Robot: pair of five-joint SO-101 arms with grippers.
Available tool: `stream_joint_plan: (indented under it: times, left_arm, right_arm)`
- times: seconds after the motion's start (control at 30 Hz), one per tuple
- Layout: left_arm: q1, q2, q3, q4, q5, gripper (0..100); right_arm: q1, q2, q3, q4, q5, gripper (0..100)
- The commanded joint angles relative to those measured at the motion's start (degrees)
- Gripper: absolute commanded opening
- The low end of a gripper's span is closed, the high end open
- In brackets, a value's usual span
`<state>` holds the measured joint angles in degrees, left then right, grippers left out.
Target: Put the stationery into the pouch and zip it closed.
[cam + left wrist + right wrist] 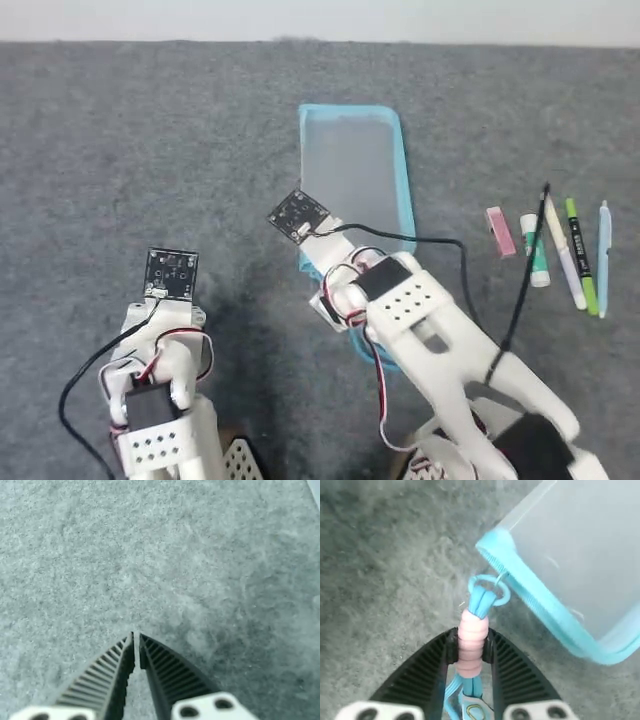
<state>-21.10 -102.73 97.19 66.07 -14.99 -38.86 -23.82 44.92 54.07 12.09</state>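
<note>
Pink beaded zipper pull (470, 652) sits pinched in the right hand (470, 631), translucent blue-edged plastic pouch (580, 555) just ahead of it; left hand (136, 641), pressed together, hangs above grey felt worktop (200, 555).

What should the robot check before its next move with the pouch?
1. Right claw shut on the pink zipper pull: ok.
2. Pouch lying flat on the gray mat: ok.
3. Stationery inside the pouch: not ok. The pink eraser, green highlighter and blue pen lie on the mat beside it.
4. Left claw free to help: ok. It is shut, holds nothing and is above bare mat.
5. Zipper open wide enough: cannot tell.
</note>
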Motion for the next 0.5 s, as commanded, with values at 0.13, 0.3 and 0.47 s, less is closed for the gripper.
stream_joint_plan:
  times: [0.13,0.3,0.47]
  left_arm:
    - [-0.1,-1.3,-0.7,-5.5,-7.7,1]
    - [0.0,-1.1,-3.8,-2.6,-7.6,4]
    - [3.6,1.3,-16.6,2.5,-7.6,19]
  right_arm:
    - [-0.4,-22.1,3.7,0.4,1.4,0.6]
    - [2.9,-32.6,7.4,0.2,-1.3,0.6]
    - [4.7,-31.5,6.7,3.6,-0.4,0.6]
